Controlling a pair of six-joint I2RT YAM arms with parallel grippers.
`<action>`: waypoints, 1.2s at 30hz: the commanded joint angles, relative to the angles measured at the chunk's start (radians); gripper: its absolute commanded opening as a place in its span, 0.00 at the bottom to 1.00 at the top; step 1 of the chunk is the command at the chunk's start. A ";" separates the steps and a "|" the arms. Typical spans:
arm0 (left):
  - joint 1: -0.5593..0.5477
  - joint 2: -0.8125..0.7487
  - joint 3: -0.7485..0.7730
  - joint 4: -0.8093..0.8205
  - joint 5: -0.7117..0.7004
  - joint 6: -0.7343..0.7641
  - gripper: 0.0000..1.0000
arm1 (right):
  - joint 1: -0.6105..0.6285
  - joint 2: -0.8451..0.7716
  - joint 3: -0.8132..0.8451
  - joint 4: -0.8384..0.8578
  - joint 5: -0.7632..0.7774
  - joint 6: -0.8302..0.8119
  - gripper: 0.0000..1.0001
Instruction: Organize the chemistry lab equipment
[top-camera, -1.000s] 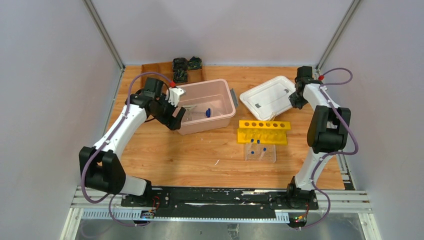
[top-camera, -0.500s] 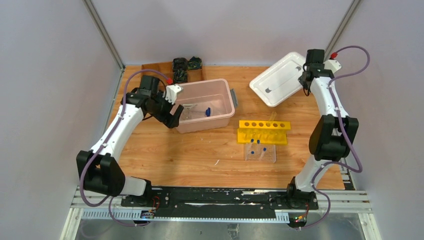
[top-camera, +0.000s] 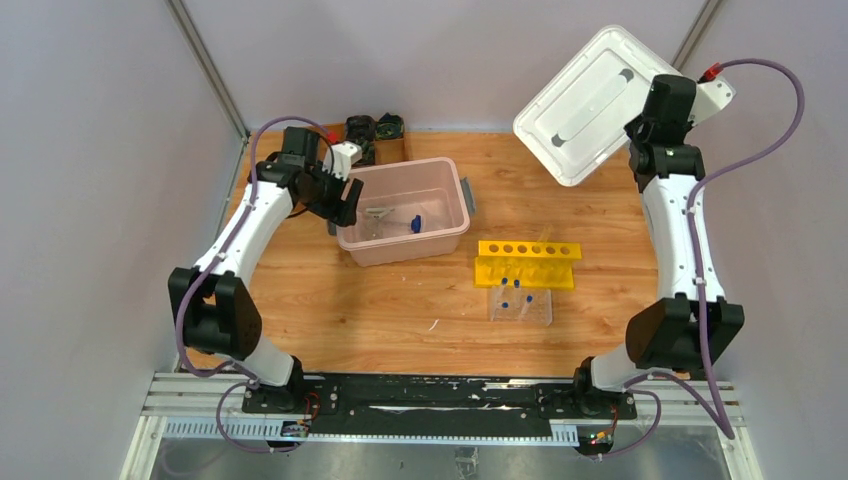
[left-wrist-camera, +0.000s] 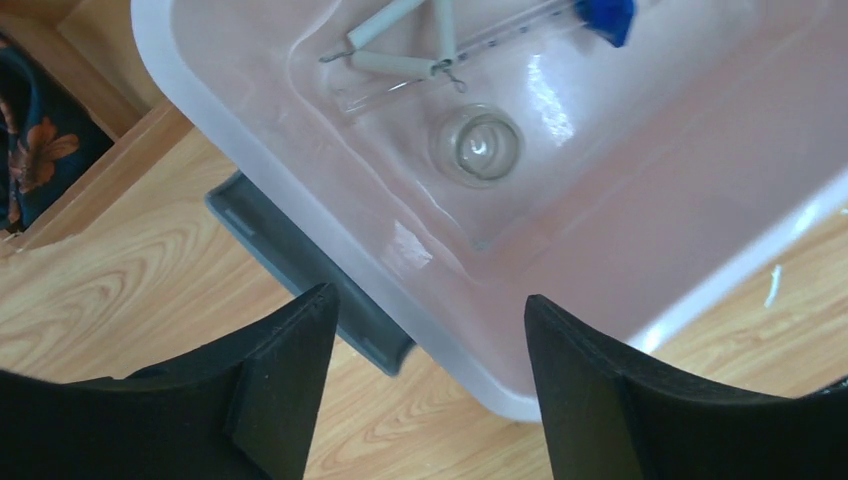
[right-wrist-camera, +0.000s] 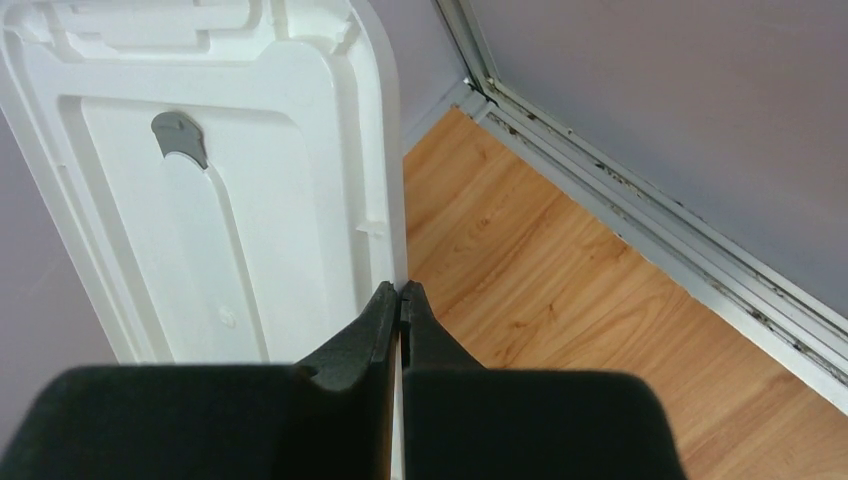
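The pink bin (top-camera: 404, 243) holds a small clear beaker (left-wrist-camera: 476, 144), a white wire triangle (left-wrist-camera: 400, 40) and a blue-tipped rod (left-wrist-camera: 604, 12). My left gripper (left-wrist-camera: 428, 345) is open and empty, its fingers astride the bin's left corner, above the grey latch (left-wrist-camera: 300, 268); it also shows in the top view (top-camera: 343, 203). My right gripper (right-wrist-camera: 400, 295) is shut on the edge of the white lid (right-wrist-camera: 220, 180) and holds it high at the back right (top-camera: 590, 100). A yellow holed tube rack (top-camera: 526, 263) stands mid-table, with a clear tray (top-camera: 520, 305) of blue-capped tubes in front.
A brown compartment box (top-camera: 345, 138) with dark items sits behind the pink bin. Grey walls and metal posts (top-camera: 205, 65) close in the back and sides. A small white scrap (top-camera: 433, 324) lies on the wooden table (top-camera: 400, 310).
My right gripper has lifted the white lid off the table, up and to the back right, tilting it. My left gripper has shifted back along the bin's left end.
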 joint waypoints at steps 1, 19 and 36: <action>0.008 0.053 0.020 0.060 -0.072 -0.049 0.70 | 0.048 -0.082 -0.001 0.083 0.013 -0.082 0.00; 0.008 -0.043 -0.136 0.087 -0.142 0.049 0.33 | 0.411 -0.100 0.094 0.017 0.011 -0.313 0.00; 0.008 -0.340 -0.143 -0.136 -0.010 0.025 0.86 | 0.625 -0.079 0.129 0.094 -0.065 -0.545 0.00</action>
